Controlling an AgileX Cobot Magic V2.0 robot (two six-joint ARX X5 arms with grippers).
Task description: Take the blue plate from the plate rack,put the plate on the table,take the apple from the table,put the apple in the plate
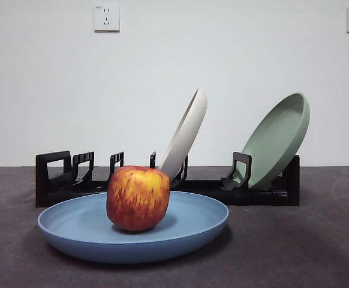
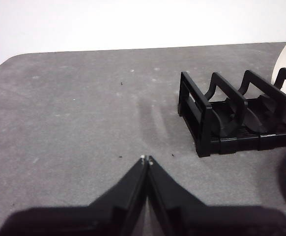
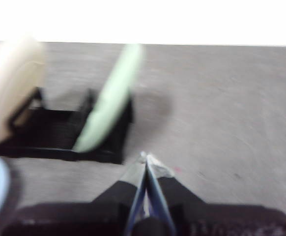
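A round red apple with yellow-orange streaks (image 1: 138,198) sits upright in a wide matte light-blue plate (image 1: 78,227). Left gripper (image 2: 146,159) and right gripper (image 3: 146,158) are pinched together, empty.

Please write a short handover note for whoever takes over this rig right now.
Left gripper: shut, empty, above bare table beside the plate rack.
Right gripper: shut, empty, near the rack's other end; that view is blurred.
Blue plate lies flat on the table in front of the rack; the apple sits in it.
Cream plate and green plate lean in the rack.
Done: all steps. Left: nothing visible.
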